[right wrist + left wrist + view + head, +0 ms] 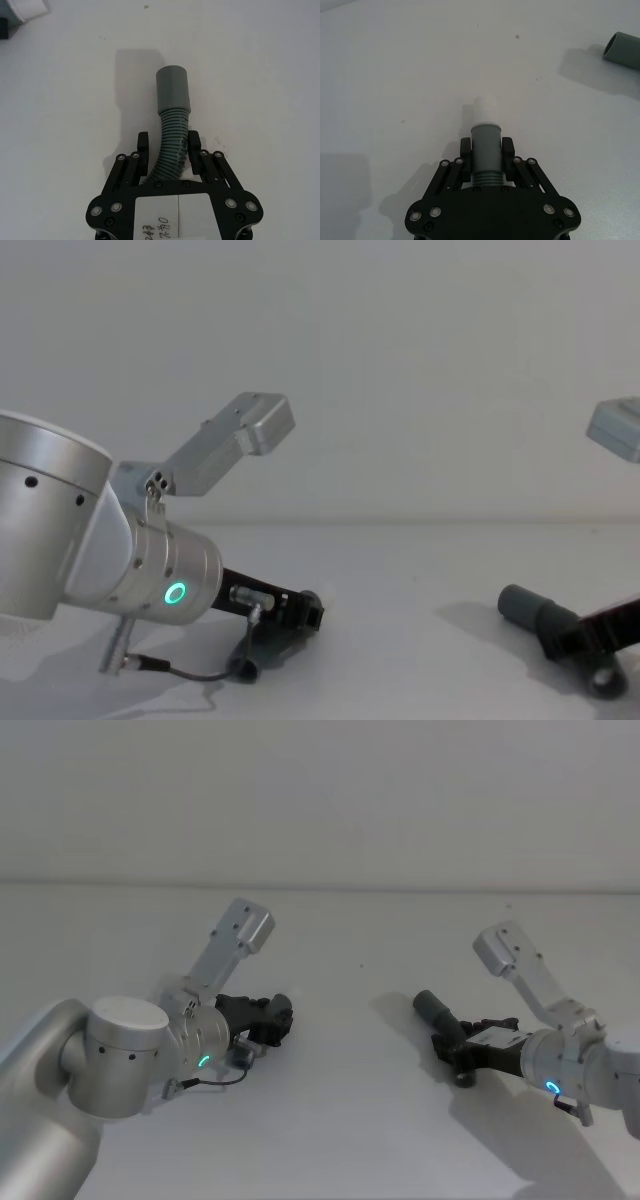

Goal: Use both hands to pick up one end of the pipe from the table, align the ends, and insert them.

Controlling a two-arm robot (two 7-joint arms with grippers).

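left black gripper (pixel 486 145) grips the white-tipped dark grey pipe piece (pixel 485 134), right black gripper (pixel 169 143) the ribbed grey sleeve piece (pixel 173 92), well apart around the middle of the whitish desk (pixel 340 1140); square both axes before pushing.

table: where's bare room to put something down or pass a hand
Bare table lies in the middle gap between the left claw, holding the white-tipped pipe, and the right claw, holding the sleeved pipe; also the far strip toward the wall. Crowded right around each claw.
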